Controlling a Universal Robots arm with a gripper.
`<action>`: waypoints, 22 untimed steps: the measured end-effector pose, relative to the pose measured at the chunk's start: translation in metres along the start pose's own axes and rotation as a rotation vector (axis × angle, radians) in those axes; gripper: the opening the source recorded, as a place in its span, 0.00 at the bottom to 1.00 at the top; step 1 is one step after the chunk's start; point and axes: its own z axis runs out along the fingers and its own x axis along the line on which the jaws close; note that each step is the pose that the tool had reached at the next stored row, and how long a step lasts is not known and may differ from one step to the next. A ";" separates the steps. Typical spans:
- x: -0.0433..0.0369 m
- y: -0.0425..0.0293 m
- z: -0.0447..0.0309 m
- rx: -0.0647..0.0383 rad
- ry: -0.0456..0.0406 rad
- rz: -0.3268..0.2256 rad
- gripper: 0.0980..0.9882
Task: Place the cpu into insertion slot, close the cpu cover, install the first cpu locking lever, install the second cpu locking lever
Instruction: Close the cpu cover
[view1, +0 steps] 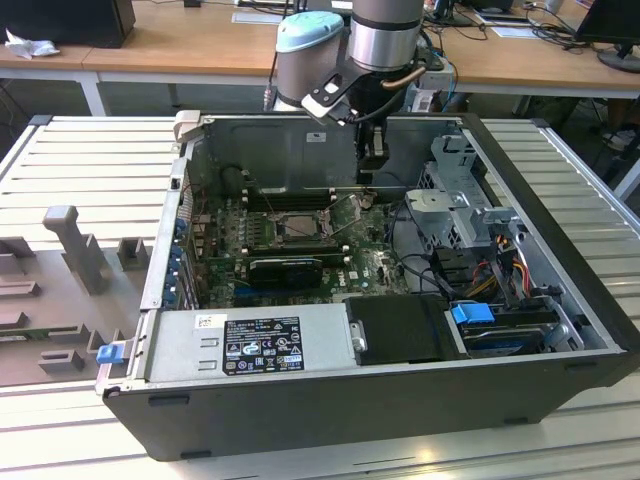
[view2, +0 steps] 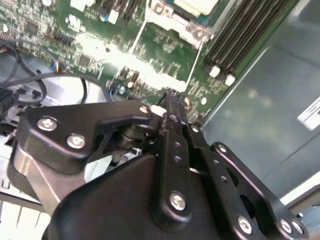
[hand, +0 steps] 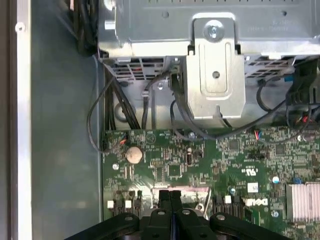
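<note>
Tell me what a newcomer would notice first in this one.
The open computer case on the slatted table dominates the exterior view, with the robot arm reaching down into it from the far side. In the first wrist view its pincer, fingers shut together, hangs just over the green circuit board, close to the edge of the processor socket.

My arm (view1: 385, 40) hangs almost vertical, wrist turned straight down. The gripper (view1: 372, 150) sits low at its end. In both wrist views I see its black fingers (hand: 162, 200) (view2: 172, 125) pressed flat together.
</note>
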 end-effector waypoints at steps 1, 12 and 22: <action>0.0002 0.0040 0.0011 0.000 0.0001 0.000 0.01; 0.0000 0.0056 0.0127 0.001 -0.0002 -0.002 0.01; 0.0003 0.0100 0.0303 0.001 0.0001 -0.003 0.01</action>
